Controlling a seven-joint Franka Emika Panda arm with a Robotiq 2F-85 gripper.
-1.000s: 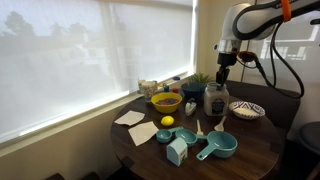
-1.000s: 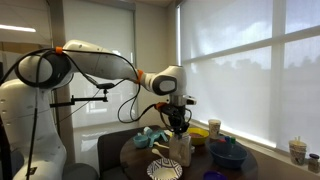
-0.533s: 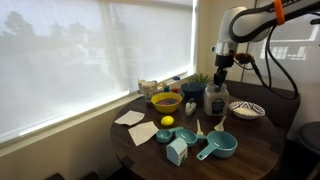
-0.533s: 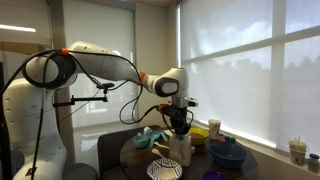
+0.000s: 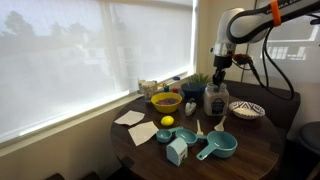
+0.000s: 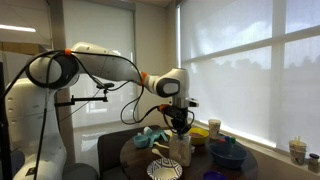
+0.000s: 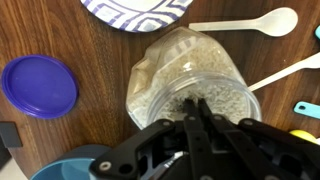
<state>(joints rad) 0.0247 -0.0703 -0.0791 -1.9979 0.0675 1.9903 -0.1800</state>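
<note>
The round dark wooden table (image 5: 252,152) filled the lower right of an exterior view, and the Franka arm (image 5: 252,18) bent in from the upper right corner above it. Near the table's far edge stood a lidless glass jar of pale grains (image 5: 216,100). In the wrist view the jar (image 7: 170,75) took up the centre of the frame. A blue-patterned plate (image 7: 135,10) lay at the top edge, close to the jar. A purple lid (image 7: 38,83) lay flat on the wood at the left, beside the jar but not touching it. A white plastic spoon (image 7: 240,22) lay in the upper right. The gripper (image 7: 196,108) came in from the bottom centre, its fingers pressed together. Its tips were inside the jar's open mouth. Whether they touched the grains could not be told.
</note>
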